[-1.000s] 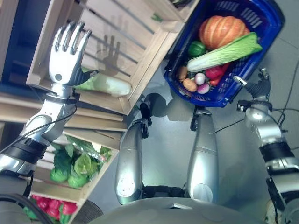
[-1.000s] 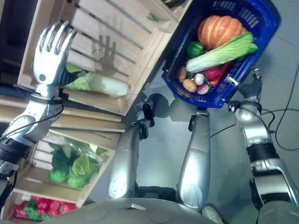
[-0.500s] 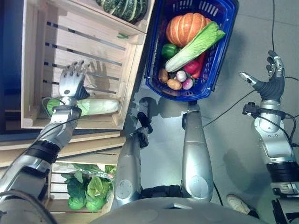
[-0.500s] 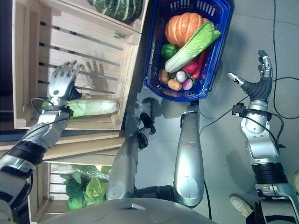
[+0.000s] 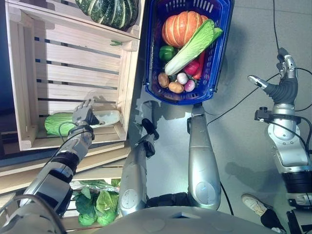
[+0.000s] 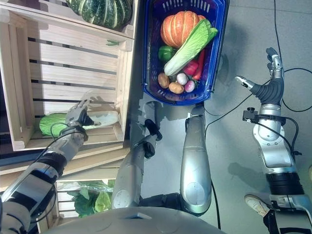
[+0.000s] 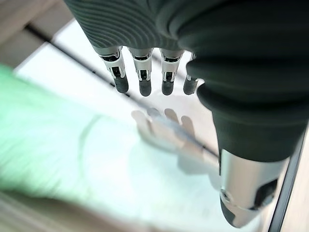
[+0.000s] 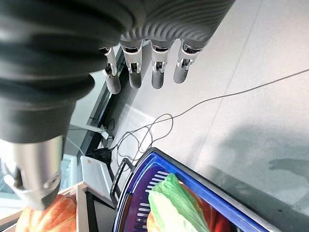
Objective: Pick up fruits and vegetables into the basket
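A napa cabbage (image 5: 59, 123) lies along the near wall of a wooden crate (image 5: 27, 78). My left hand (image 5: 84, 113) hovers right over it, open, fingers (image 7: 141, 77) straight, casting a shadow on the pale cabbage (image 7: 72, 164). The blue basket (image 5: 222, 48) stands on the floor to the right of the crate. It holds a pumpkin (image 5: 179, 28), another napa cabbage (image 5: 191, 45), a green pepper (image 5: 166, 52) and several small vegetables (image 5: 176, 83). My right hand (image 5: 283, 84) is open above the floor, right of the basket (image 8: 129, 195), holding nothing.
A dark green squash (image 5: 108, 10) sits in the crate beyond. A lower crate near my left arm holds leafy greens (image 5: 92, 204). A person's shoe (image 5: 253, 202) shows on the grey floor at the lower right.
The camera has shifted. My left hand has dropped from above the crate down onto the cabbage. My right hand has moved from the basket's edge out to the right.
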Robot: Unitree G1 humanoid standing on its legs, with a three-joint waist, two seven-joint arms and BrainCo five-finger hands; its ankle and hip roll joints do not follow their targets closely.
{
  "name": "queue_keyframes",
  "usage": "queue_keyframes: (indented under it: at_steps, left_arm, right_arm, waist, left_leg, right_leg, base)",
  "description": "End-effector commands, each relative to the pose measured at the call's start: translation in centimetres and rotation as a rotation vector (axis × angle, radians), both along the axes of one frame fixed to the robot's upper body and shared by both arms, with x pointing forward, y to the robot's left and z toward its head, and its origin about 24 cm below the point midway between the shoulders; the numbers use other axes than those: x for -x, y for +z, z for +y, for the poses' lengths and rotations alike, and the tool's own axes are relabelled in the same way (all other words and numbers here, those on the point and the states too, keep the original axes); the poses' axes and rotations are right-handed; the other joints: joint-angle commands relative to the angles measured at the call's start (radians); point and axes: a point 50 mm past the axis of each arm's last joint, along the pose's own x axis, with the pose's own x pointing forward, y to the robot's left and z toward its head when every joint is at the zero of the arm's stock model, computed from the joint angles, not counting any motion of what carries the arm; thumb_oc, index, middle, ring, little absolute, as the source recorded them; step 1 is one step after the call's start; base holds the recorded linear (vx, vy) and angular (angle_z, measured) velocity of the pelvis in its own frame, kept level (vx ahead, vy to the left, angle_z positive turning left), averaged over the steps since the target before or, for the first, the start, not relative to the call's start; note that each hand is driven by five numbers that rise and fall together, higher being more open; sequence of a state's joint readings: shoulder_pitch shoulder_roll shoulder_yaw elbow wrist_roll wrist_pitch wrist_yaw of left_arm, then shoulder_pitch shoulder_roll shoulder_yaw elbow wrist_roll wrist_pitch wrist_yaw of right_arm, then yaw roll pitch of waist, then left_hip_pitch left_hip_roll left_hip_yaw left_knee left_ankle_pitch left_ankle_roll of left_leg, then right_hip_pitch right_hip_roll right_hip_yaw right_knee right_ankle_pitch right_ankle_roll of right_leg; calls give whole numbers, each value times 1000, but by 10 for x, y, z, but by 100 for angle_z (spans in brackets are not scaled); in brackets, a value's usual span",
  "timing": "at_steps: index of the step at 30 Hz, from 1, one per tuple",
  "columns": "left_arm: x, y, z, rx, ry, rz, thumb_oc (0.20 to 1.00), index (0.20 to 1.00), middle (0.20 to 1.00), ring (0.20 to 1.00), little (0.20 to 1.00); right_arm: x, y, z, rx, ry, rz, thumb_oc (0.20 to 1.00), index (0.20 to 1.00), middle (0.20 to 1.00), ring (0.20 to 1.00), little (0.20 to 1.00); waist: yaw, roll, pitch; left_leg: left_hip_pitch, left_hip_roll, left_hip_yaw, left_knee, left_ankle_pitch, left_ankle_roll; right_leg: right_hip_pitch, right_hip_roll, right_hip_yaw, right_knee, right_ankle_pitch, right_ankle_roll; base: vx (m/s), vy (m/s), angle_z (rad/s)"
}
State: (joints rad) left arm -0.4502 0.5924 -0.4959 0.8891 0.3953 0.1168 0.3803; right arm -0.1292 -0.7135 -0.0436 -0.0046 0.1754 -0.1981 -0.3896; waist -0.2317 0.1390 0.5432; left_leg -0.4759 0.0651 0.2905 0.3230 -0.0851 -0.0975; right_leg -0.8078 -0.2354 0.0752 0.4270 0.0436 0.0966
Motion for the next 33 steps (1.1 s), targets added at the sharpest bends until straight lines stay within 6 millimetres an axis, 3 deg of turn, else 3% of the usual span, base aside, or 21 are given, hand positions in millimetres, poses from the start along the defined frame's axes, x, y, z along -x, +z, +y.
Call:
queue_keyframes:
  at_steps: [1, 3, 4, 9, 17, 26, 33]
  left_arm:
    - [24, -14, 32, -63, 145, 80, 1000, 1000, 1000, 1000, 1000]
    - [25, -13, 39, -107, 179, 89, 1000, 1000, 1000, 1000, 1000]
    - [28, -15, 41, -133, 183, 106, 1000, 1000, 1000, 1000, 1000]
    - [30, -15, 48, -179, 231, 145, 1000, 1000, 1000, 1000, 1000]
    - [26, 3, 59, -447, 262, 100, 1000, 1000, 1000, 1000, 1000]
    - [15, 26, 63, -662, 259, 59, 1000, 1000, 1000, 1000, 1000]
    - [10, 29, 59, -750, 265, 144, 1000, 1000, 1000, 1000, 1000]
  right_arm:
    - [14, 27, -1, 74, 19, -125, 1000, 1000, 1000, 1000, 1000]
    - [11, 32, 0, 71, 25, -137, 1000, 1000, 1000, 1000, 1000]
    - [11, 29, 0, 70, 23, -127, 1000, 1000, 1000, 1000, 1000]
    - [9, 29, 2, 71, 25, -137, 1000, 1000, 1000, 1000, 1000]
    - [4, 32, 6, 82, 18, -165, 1000, 1000, 1000, 1000, 1000]
    - [1, 26, 12, 47, 42, -180, 1000, 1000, 1000, 1000, 1000]
    - [-4, 21, 17, 30, 56, -179, 1000, 1000, 1000, 1000, 1000]
  waist:
    - [-59, 41, -23]
    - [-60, 36, -23]
    - [-58, 33, -23]
    - [-53, 25, -23]
    - [-46, 7, -23]
    - [-36, -17, -23]
    - [-37, -29, -23]
  left_leg:
    - [-120, -6, -47, 59, 18, -6]
    - [-148, -4, -36, 56, 43, 2]
    - [-132, -5, -49, 69, 13, -7]
    - [-167, -4, -51, 86, 8, -3]
    - [-231, 1, -47, 129, -12, 5]
    - [-312, 11, -52, 187, -42, 21]
    - [-357, 18, -60, 220, -59, 30]
  right_leg:
    - [26, 12, -13, 50, -138, 44]
    - [1, 12, -18, 42, -109, 36]
    - [21, 13, -16, 53, -141, 41]
    - [-7, 18, -18, 59, -138, 37]
    - [-57, 20, -22, 67, -130, 31]
    - [-124, 23, -23, 82, -120, 32]
    - [-164, 33, -18, 97, -116, 31]
  base:
    - [0, 0, 0]
    - [0, 0, 0]
    - [59, 22, 0]
    - [11, 3, 0]
    - [-11, 7, 2]
    - [-5, -9, 1]
    - [0, -7, 0]
